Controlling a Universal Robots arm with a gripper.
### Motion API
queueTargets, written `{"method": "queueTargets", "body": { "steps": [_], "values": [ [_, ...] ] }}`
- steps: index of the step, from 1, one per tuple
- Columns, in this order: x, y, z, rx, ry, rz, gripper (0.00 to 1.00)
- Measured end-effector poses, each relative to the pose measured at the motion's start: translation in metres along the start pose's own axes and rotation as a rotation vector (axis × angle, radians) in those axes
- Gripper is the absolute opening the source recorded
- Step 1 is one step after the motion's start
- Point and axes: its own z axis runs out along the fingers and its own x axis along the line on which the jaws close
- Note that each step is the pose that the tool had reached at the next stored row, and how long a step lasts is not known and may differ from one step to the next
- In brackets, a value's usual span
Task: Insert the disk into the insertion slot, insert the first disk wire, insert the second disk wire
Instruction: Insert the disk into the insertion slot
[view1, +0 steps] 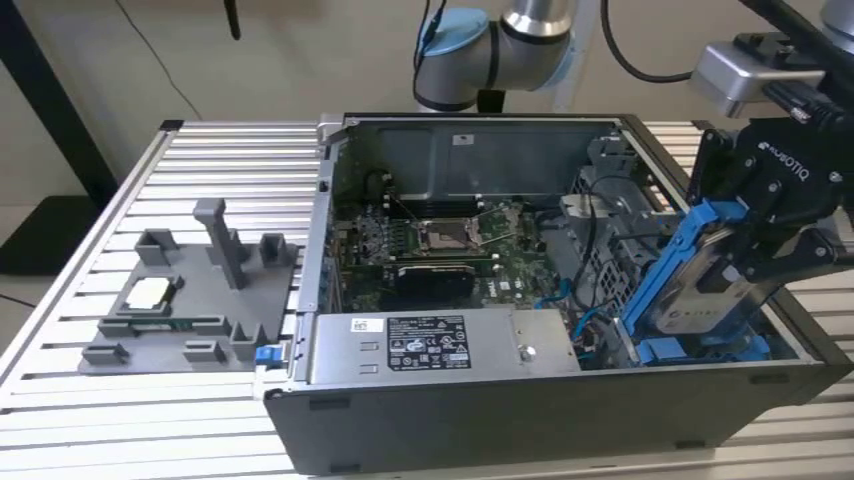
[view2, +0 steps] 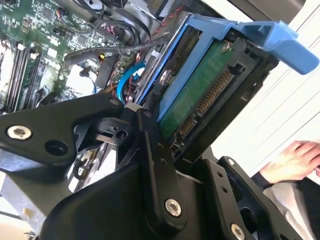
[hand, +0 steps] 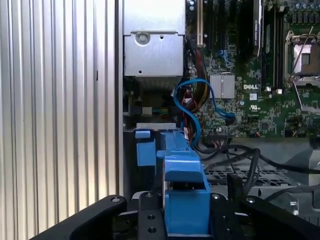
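Observation:
My gripper (view1: 731, 262) is shut on the disk (view1: 697, 300), a silver drive in a bright blue caddy, at the exterior view's right. The disk stands steeply tilted, its lower end down inside the open computer case at the insertion slot (view1: 701, 350) with blue rails. In the second wrist view the disk's green circuit board (view2: 200, 95) and connector face the camera between the black fingers (view2: 152, 150). In the first wrist view the caddy's blue end (hand: 185, 195) sits between the fingers, with the slot's blue tabs (hand: 146, 150) beyond. A blue cable (hand: 192, 107) and red and black wires lie beside the bay.
The case holds a motherboard (view1: 441, 240) and a grey power-supply box (view1: 427, 345) near its front wall. A grey fixture plate (view1: 187, 300) lies on the slatted metal table (view1: 80, 420) at the exterior view's left. A person's hand (view2: 292, 160) rests beyond the case.

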Motion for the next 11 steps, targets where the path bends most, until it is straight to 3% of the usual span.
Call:
{"method": "queueTargets", "body": {
  "steps": [5, 9, 10, 11],
  "values": [
    [0.0001, -0.0004, 0.0084, 0.0000, -0.0003, 0.000, 0.32],
    [0.0001, -0.0005, 0.0092, 0.0003, -0.0003, 0.000, 0.32],
    [0.0002, -0.0005, 0.0094, 0.0001, -0.0004, 0.000, 0.40],
    [0.0002, -0.0005, 0.0095, 0.0000, -0.0003, 0.000, 0.40]
  ]
}}
